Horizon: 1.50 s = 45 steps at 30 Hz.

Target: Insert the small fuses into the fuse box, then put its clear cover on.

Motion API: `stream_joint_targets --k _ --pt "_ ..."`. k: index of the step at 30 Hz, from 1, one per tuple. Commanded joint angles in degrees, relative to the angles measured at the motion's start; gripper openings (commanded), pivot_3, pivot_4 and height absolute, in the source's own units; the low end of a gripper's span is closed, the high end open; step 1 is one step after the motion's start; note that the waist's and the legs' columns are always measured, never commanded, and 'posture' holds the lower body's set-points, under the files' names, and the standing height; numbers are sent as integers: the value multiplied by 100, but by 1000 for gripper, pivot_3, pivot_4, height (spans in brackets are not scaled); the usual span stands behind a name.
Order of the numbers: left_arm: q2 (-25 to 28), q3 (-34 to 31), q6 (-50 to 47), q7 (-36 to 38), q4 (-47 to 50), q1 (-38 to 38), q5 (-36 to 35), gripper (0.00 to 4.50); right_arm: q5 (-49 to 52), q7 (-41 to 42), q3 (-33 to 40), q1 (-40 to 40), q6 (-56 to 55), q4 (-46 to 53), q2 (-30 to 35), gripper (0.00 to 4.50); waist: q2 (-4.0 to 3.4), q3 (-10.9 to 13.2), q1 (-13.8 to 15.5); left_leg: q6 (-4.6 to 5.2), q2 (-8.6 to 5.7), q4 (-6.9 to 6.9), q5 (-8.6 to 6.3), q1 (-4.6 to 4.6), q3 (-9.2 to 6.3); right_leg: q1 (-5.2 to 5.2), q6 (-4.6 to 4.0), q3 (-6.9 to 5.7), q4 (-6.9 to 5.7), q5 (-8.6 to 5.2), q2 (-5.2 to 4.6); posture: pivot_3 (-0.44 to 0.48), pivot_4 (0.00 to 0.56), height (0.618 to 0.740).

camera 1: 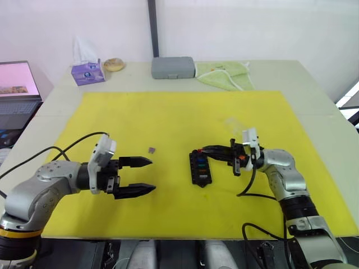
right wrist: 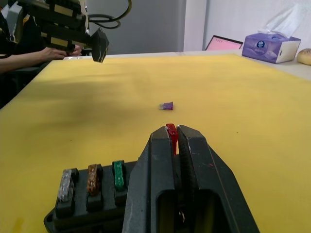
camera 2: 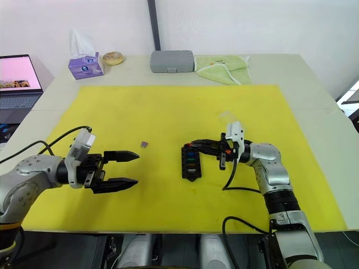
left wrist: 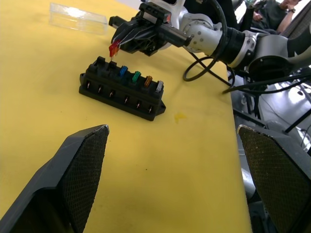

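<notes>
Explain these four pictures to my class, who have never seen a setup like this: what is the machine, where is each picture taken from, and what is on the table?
A two-armed humanoid robot works at a table. Two pictures look down from its head; the other two come from cameras on its wrists. On the yellow mat lies a black fuse box with four fuses already seated. The right end effector is closed on a red fuse just above the box. The left end effector hovers open. A purple fuse lies loose, and the clear cover waits nearby.

Black fuse box [camera 1: 200, 167] flat, four fuses seated; purple fuse [camera 1: 151, 149] loose; clear cover [left wrist: 77, 18] apart.
</notes>
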<state>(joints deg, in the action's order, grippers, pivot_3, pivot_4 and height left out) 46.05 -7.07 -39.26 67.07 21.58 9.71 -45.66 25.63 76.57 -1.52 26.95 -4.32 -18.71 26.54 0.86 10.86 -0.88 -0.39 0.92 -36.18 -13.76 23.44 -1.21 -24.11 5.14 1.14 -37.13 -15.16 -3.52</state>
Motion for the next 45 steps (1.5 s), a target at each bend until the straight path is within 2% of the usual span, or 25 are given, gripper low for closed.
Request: stream_joint_targets --k 1,45 --pt "44 27 39 24 155 77 -38 4457 -31 46 34 -5 -145 -22 -80 0 0 0 -2 0 0 0 0 0 0 0 0 0 -1 0 0 0 150 740" --pt "-94 194 134 -220 62 116 113 4457 -659 -177 -148 -47 -287 -412 -119 0 1 -4 -15 -2 0 -6 1 -29 -1 29 -1 0 -15 1 3 0 150 740"
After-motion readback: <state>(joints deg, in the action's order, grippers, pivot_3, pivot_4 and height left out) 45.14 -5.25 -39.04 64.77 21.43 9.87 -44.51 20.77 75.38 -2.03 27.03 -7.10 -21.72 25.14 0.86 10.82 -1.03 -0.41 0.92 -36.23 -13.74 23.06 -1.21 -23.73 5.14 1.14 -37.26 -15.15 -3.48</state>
